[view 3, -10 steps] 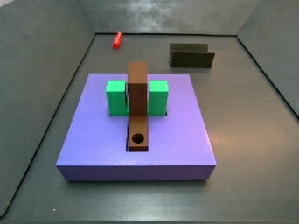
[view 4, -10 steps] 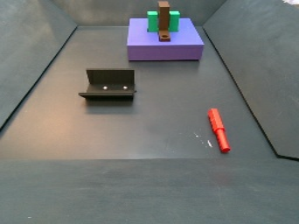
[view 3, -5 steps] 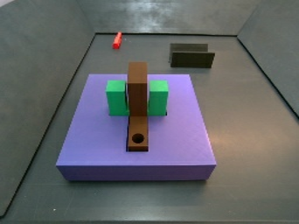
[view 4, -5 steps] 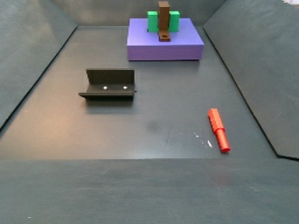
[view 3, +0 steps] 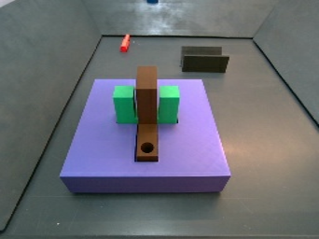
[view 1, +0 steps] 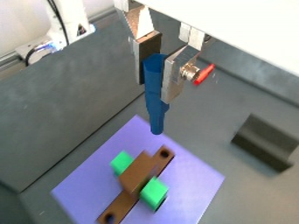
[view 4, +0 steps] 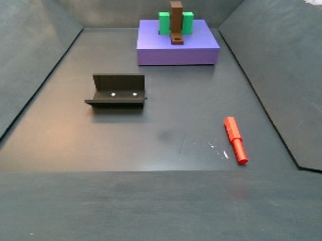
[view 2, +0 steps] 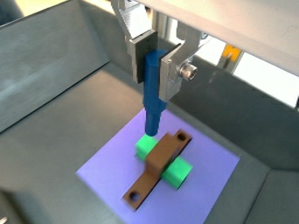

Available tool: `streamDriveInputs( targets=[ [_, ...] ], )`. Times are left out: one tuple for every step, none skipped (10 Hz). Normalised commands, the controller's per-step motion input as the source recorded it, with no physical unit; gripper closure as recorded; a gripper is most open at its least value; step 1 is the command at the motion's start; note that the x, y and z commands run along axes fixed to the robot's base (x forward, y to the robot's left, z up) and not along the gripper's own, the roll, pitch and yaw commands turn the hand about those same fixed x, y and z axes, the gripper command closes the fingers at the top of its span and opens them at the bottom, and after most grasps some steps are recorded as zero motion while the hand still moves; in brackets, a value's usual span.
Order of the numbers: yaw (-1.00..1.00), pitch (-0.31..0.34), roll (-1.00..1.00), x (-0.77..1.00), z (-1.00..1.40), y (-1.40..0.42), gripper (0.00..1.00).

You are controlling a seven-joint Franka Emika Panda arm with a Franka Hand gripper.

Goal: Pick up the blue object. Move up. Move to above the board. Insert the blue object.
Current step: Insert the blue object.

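Note:
My gripper (view 1: 159, 80) is shut on the blue object (view 1: 155, 101), a long bright blue peg that hangs straight down between the silver fingers. It shows the same way in both wrist views (view 2: 153, 92). It is held high above the lavender slab (view 1: 193, 179). The board (view 1: 138, 183), a narrow brown plank with a round hole near each end, lies on the slab between two green blocks. In a side view the board (view 3: 147, 110) shows a hole toward the near end, and only the peg's blue tip (view 3: 152, 2) shows at the top edge. The gripper itself is out of both side views.
The short red stick (view 4: 235, 139) lies on the grey floor near one wall. The fixture (view 4: 117, 90) stands on the floor apart from the slab (view 4: 178, 49). Green blocks (view 3: 125, 104) flank the board. Sloped grey walls ring the floor.
The peg's blue tip has come into sight at the top edge of a side view. The board, slab, red stick and fixture have not moved.

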Motion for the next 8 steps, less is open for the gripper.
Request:
streamDriveInputs(
  targets=[
    [0.0, -0.046, -0.47, 0.0, -0.07, -0.49, 1.0],
    [0.0, -0.06, -0.36, 0.0, -0.27, -0.54, 1.0],
    [0.14, -0.093, 0.0, -0.11, -0.48, -0.85, 1.0],
    [0.18, -0.111, 0.1, -0.11, -0.64, -0.79, 1.0],
    [0.13, -0.083, 0.16, -0.03, -0.47, -0.55, 1.0],
    [0.07, -0.031, 0.16, 0.0, -0.4, -0.32, 1.0],
    [0.05, -0.034, 0.12, 0.0, -0.46, -0.23, 1.0],
    [0.03, -0.006, 0.15, 0.05, -0.46, -0.1, 1.0]
  ],
)
